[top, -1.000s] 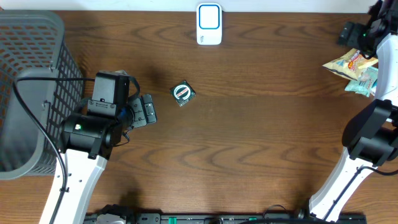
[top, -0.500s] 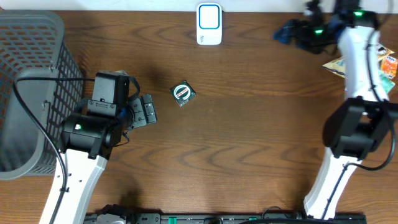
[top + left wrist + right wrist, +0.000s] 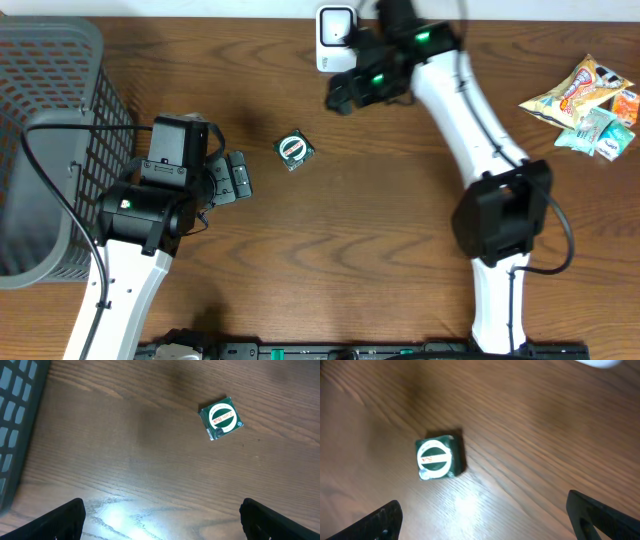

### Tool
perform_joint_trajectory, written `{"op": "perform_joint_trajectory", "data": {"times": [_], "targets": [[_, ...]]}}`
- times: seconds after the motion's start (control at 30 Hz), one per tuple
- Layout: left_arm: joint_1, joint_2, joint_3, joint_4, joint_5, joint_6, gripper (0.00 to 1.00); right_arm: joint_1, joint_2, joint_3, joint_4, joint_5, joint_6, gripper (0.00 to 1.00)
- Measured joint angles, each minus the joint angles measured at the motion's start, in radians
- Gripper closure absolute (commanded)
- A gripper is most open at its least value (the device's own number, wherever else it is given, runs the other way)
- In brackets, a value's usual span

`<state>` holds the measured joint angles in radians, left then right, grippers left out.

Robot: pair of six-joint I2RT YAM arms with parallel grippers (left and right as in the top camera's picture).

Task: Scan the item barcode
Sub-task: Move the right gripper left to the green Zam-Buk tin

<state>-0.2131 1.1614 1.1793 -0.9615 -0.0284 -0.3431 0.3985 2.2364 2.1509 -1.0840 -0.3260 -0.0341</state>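
We see the green square packet [image 3: 294,150] lying flat on the brown worktop [image 3: 400,250], a little left of the middle and nearer the far edge than the near one. Its round white label [image 3: 221,415] faces up, and we can make out no barcode on that face.

Our left pincer [image 3: 240,177] hangs just to the left of the packet, spread wide with nothing between its fingers and not touching it. Our right pincer [image 3: 484,505] hovers between the packet and the white scanner [image 3: 336,38], likewise wide open and empty. In its wrist view the packet lies ahead and to the left, untouched.

The scanner stands at the middle of the far edge, and the right arm [image 3: 470,110] crosses beside it, covering part of its side from above. A grey mesh basket [image 3: 50,120] fills the far left corner, next to the left arm [image 3: 130,260]. A heap of snack packets [image 3: 585,105] lies by the right edge near the far right corner, well apart from the packet.
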Motion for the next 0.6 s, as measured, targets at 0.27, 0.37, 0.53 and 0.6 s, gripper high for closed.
{"op": "perform_joint_trajectory", "data": {"times": [0.27,0.37,0.53,0.6], "targets": [[0.0,0.0,0.0,0.0,0.0,0.0,0.02,0.158,0.102,-0.001,0.056,0.087,0.0,0.01],[0.0,0.0,0.0,0.0,0.0,0.0,0.02,0.199,0.143,-0.003,0.066,0.1,0.0,0.01],[0.0,0.0,0.0,0.0,0.0,0.0,0.02,0.256,0.167,-0.006,0.068,0.15,0.002,0.01],[0.0,0.0,0.0,0.0,0.0,0.0,0.02,0.272,0.17,-0.006,0.068,0.171,0.013,0.01]]}}
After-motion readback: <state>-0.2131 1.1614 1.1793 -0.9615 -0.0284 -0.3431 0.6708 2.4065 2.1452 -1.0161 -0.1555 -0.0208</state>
